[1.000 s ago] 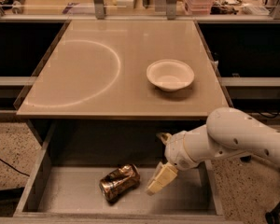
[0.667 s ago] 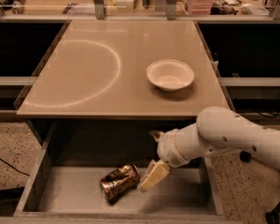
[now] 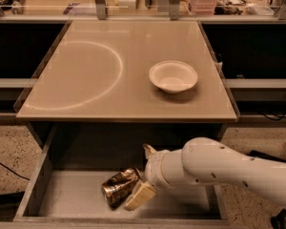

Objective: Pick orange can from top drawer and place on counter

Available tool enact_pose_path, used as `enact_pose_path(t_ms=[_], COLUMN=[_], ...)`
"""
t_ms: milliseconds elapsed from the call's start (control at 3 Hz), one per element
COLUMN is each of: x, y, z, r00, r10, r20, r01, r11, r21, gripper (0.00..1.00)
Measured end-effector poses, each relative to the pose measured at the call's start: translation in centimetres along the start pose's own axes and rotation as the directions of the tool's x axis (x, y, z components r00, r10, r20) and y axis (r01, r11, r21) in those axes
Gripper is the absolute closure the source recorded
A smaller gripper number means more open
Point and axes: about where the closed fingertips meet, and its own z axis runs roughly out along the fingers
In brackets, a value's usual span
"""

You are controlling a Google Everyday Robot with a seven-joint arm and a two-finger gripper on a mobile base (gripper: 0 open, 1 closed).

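A glossy beige counter (image 3: 86, 94) spanned the room above the orange can (image 3: 118, 187), which lay in the open top drawer (image 3: 66, 202); just right of the can the gripper (image 3: 144, 173) gaped empty, and would probably need to straddle the can squarely before closing.

Holds one white bowl (image 3: 173, 75) on the beige counter (image 3: 190, 108), ring mark (image 3: 120, 63) left of the bowl. Below the bowl, orange can (image 3: 117, 188) on top drawer (image 3: 66, 200) floor, gripper (image 3: 137, 178) just beside, fingers spread.

Arm (image 3: 219, 168) in frm R, gripper (image 3: 138, 176) low centre, fingers (image 3: 140, 195) apart
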Motion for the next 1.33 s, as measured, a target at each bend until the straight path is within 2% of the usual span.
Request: enact_pose_path(t_ms=[333, 667, 1000, 1333], x=[0.0, 0.2, 0.4, 0.2], y=[1.4, 2.6, 3.3, 3.4], z=[1.9, 3.6, 5.1, 5.2], r00=[0.999, 0.998, 0.993, 0.992], r10=[-0.027, -0.06, -0.104, -0.11], r20=[-0.016, -0.038, -0.058, -0.058], r01=[0.028, 0.061, 0.104, 0.111], r11=[0.9991, 0.9977, 0.9945, 0.9939], r21=[0.031, 0.031, 0.003, -0.001], gripper=[0.0, 0.0, 0.18, 0.42])
